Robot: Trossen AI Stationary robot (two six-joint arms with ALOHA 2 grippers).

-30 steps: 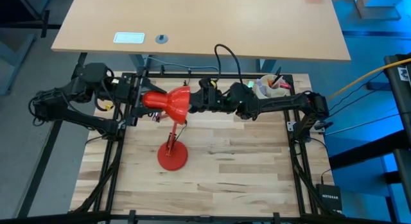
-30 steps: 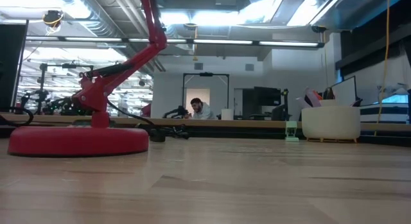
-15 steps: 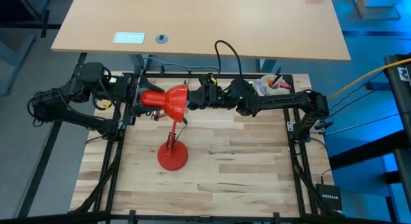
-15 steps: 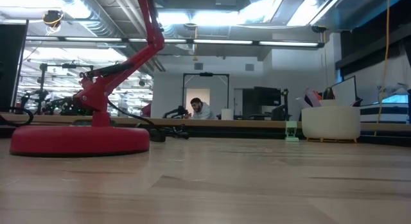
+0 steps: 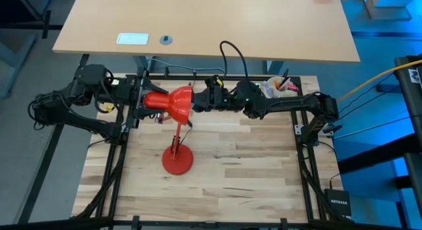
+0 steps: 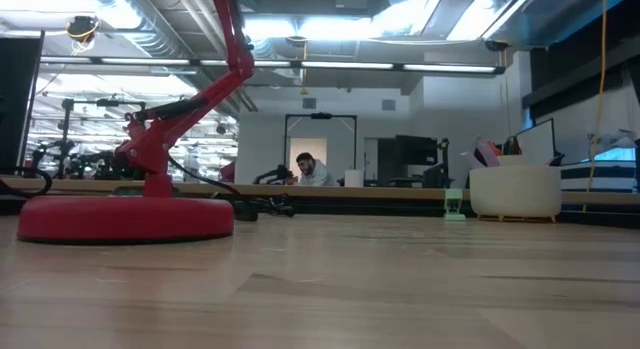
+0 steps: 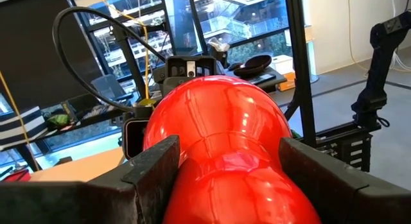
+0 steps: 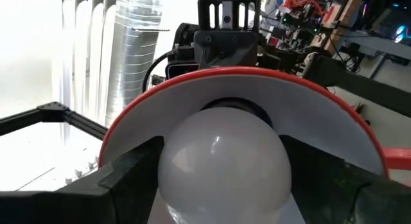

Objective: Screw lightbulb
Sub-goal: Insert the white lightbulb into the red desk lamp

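Lower half of counter bare, open to pass. Red lamp base blocks left-centre. Upper centre crowded: lamp shade wedged between both arms. Pen cup obstructs upper right.

The lightbulb's screw base sat hidden inside the red lamp shade, its lower half cut off at the frame's bottom edge, while the distant seated person at centre remained too small to make out.

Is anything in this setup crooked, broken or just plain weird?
Nothing looks broken or spilled. The red lamp shade is turned sideways, but on purpose: the left hand grips it while the right hand holds the lightbulb at its mouth.
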